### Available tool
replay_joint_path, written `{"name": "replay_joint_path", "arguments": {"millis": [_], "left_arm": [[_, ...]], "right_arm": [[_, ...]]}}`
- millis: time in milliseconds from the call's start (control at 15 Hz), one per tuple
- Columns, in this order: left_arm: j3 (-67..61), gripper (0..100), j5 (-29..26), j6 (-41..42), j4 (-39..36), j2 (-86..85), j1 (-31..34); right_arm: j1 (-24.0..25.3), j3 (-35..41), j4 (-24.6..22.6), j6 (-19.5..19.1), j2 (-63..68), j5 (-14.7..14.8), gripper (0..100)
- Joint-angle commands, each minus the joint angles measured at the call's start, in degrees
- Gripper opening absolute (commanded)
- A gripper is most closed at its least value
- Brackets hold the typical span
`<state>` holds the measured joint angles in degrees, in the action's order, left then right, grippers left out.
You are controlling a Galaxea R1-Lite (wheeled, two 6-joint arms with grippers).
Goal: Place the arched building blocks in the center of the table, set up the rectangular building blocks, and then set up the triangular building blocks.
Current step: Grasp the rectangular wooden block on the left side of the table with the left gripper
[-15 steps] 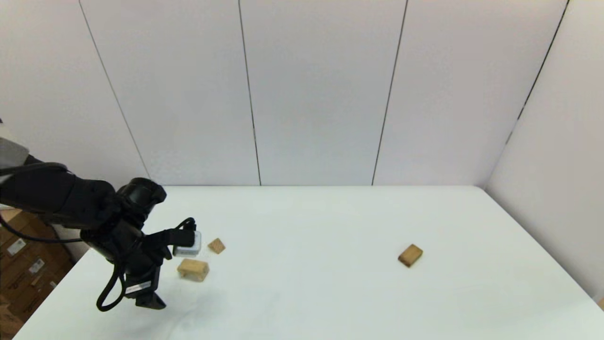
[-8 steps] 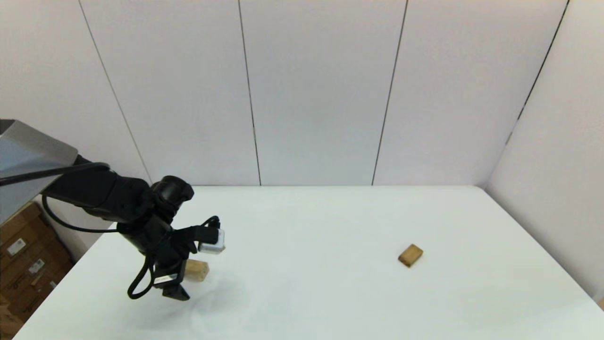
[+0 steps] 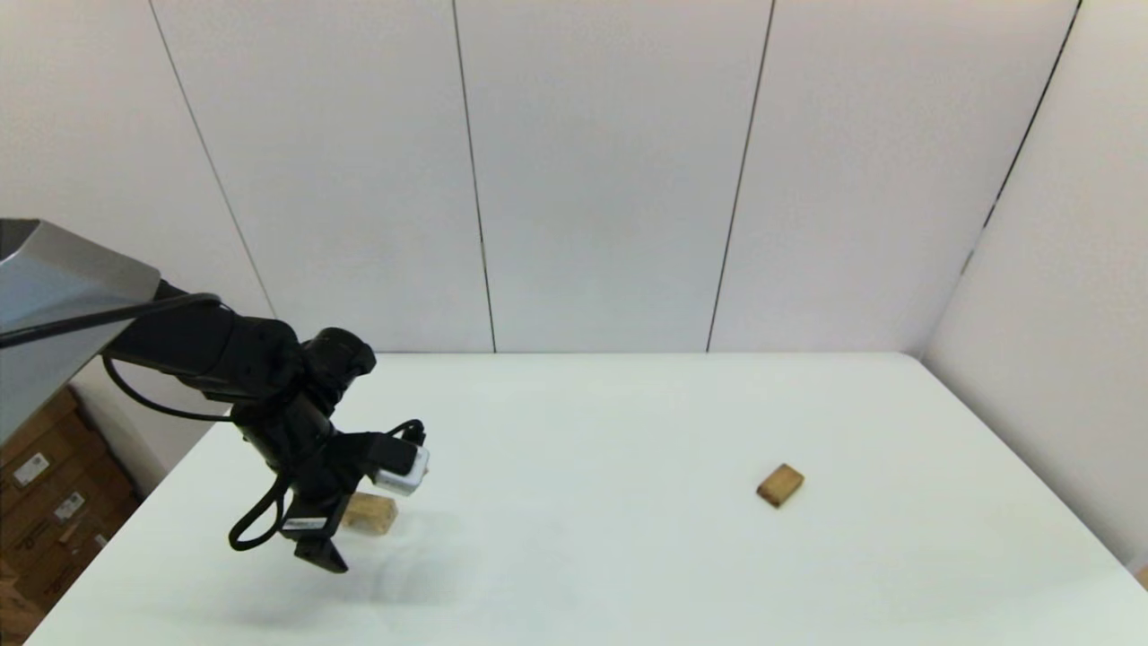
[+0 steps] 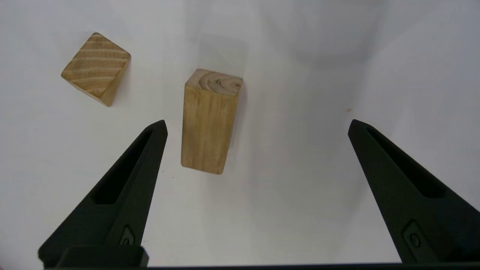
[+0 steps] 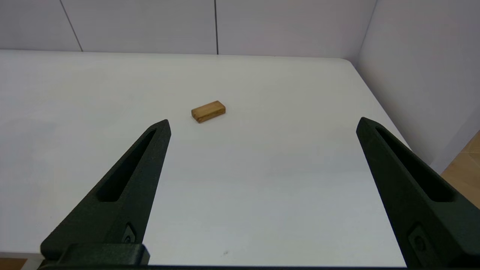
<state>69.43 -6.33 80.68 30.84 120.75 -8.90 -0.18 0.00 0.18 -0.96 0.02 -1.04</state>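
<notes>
Since a second earlier our left gripper (image 4: 257,125) had swung in over the chunky light-brown wooden arched block (image 4: 208,120), fingers spread wide and holding nothing, the block sitting on the white table (image 3: 628,538) near its left edge. The small grainy wooden wedge (image 4: 96,68) lay just beside it. The flat wooden slab (image 3: 780,484) lay well apart, toward the right. Our right gripper (image 5: 262,125) hung wide open, empty.
</notes>
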Motion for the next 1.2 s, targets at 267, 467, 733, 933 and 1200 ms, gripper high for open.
{"name": "replay_joint_path", "arguments": {"millis": [267, 467, 733, 933, 1200], "left_arm": [[3.5, 100, 0.1, 7.3, 2.6, 2.6, 1.7], [4.3, 100, 0.1, 7.4, 2.5, 4.3, 1.7], [5.4, 100, 0.1, 7.2, 2.4, 5.5, 1.8], [5.7, 100, 0.1, 7.3, 2.4, 6.3, 1.7], [6.8, 100, 0.0, 7.3, 2.4, 7.7, 1.7]], "right_arm": [[0.0, 0.0, 0.0, 0.0, 0.0, 0.0, 100], [0.0, 0.0, 0.0, 0.0, 0.0, 0.0, 100], [0.0, 0.0, 0.0, 0.0, 0.0, 0.0, 100], [0.0, 0.0, 0.0, 0.0, 0.0, 0.0, 100], [0.0, 0.1, 0.0, 0.0, 0.0, 0.0, 100]]}}
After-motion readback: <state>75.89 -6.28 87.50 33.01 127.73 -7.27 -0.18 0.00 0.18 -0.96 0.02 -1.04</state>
